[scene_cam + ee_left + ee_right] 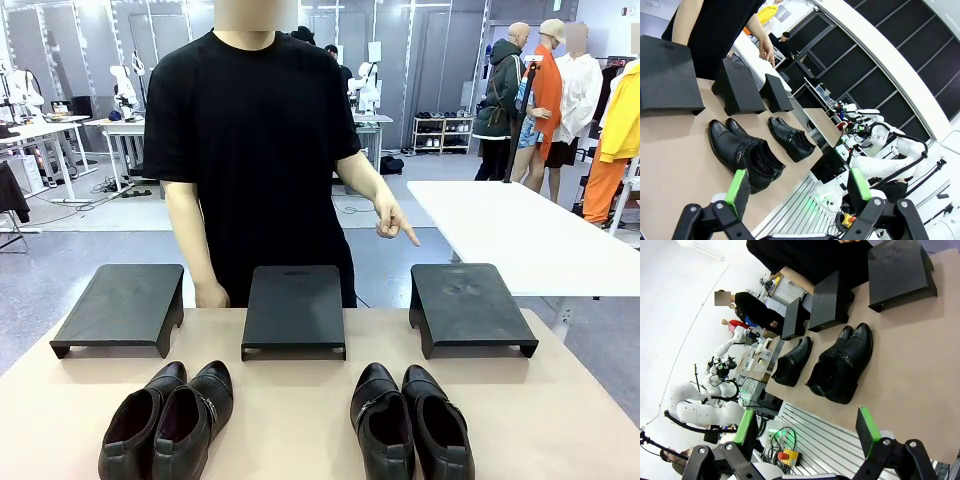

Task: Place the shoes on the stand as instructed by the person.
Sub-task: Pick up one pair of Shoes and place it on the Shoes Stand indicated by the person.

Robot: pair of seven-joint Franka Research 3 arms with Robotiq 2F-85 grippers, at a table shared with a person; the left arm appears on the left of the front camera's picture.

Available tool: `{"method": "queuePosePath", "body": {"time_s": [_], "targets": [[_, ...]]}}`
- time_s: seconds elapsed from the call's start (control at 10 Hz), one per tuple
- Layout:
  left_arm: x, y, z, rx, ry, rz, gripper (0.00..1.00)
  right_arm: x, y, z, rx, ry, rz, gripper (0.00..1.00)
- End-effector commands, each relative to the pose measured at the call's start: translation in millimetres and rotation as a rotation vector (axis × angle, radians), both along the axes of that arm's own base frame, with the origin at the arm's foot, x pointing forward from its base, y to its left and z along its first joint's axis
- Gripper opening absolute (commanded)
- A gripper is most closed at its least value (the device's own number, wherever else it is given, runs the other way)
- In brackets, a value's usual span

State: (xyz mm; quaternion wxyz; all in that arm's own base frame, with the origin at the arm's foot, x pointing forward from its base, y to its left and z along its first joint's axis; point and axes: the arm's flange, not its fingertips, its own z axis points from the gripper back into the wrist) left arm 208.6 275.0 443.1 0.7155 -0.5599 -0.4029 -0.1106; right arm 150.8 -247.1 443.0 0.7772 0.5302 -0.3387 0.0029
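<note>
Two pairs of black glossy shoes lie on the tan table's near side: the left pair [170, 420] and the right pair [410, 428]. Behind them stand three black stands, left [120, 305], middle [293, 310] and right [468, 305], all bare. The person [250, 150] stands at the far edge, one hand [395, 222] pointing down toward the right stand. My left gripper [798, 187] hangs open off the table's near edge, the left pair [745, 152] ahead of it. My right gripper [807, 430] is open too, short of the right pair [842, 365].
A white table [520, 230] stands behind the right stand. Dressed mannequins stand far off at the back right. Beyond the near table edge are a metal frame and cables [785, 440]. Bare tabletop [290, 420] lies between the two pairs.
</note>
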Motion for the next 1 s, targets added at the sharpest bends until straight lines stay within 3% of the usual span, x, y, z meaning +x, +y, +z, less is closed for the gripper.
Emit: {"method": "queuePosePath", "body": {"time_s": [0.0,0.2,0.3,0.6,0.9], "targets": [[0,2,1,-0.009,-0.012,-0.004,1.00,0,-2,2,-0.002,-0.026,0.000,1.00],[0,2,1,-0.009,-0.012,-0.004,1.00,0,0,0,0.000,0.000,0.000,1.00],[0,2,1,-0.009,-0.012,-0.004,1.00,9,15,13,-0.050,0.024,0.046,1.00],[0,2,1,-0.009,-0.012,-0.004,1.00,57,96,67,-0.207,0.218,0.157,1.00],[0,2,1,-0.009,-0.012,-0.004,1.00,102,201,78,-0.371,0.407,0.166,1.00]]}}
